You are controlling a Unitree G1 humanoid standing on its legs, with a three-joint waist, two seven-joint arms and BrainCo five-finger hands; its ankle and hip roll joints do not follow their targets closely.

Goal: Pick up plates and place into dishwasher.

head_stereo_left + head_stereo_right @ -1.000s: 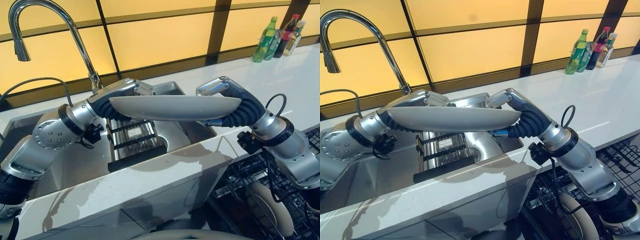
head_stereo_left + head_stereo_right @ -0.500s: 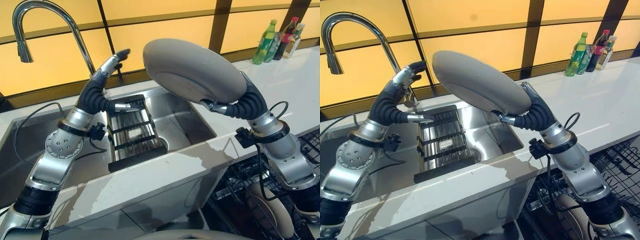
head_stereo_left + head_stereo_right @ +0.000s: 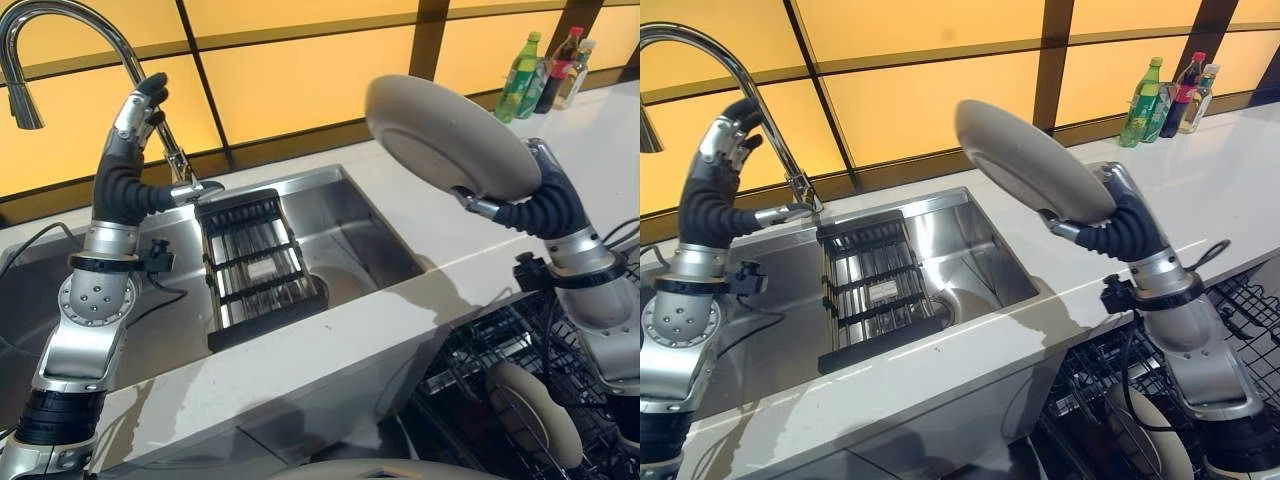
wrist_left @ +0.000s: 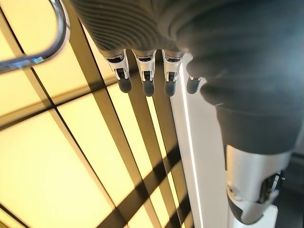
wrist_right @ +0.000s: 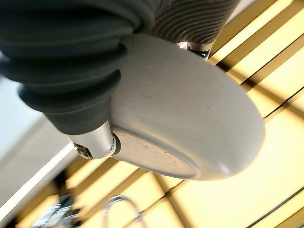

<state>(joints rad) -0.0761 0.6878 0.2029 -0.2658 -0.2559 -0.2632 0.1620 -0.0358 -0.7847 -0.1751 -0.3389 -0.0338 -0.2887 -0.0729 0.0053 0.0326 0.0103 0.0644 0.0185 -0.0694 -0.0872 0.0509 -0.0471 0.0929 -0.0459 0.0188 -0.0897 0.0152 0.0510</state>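
The plate (image 3: 450,140) is in the right hand (image 3: 535,195), tilted steeply with its underside toward the camera, held up in the air over the white counter (image 3: 300,340) at the right end of the sink (image 3: 370,215). The thumb presses its lower edge and the fingers clamp it from behind; the right wrist view shows the plate (image 5: 190,118) gripped tight against the ribbed cover. Half a second ago the plate hung above the middle of the sink; it has since travelled to the right, toward the dishwasher side, and sits a little more upright. A second ago it lay flat between both hands.

The left hand (image 3: 135,110) has let go and has risen further, now standing high beside the neck of the tap (image 3: 90,25), well apart from the plate. Its fingers (image 4: 145,78) are straight and relaxed, holding nothing, in front of the yellow wall panels (image 3: 300,70).

In the sink the black rack (image 3: 255,265) lies unchanged. Below the counter at the right, the dishwasher basket (image 3: 500,380) stands pulled out, with another plate (image 3: 530,410) upright in its wires. Three bottles (image 3: 545,65) stand at the far end of the counter.
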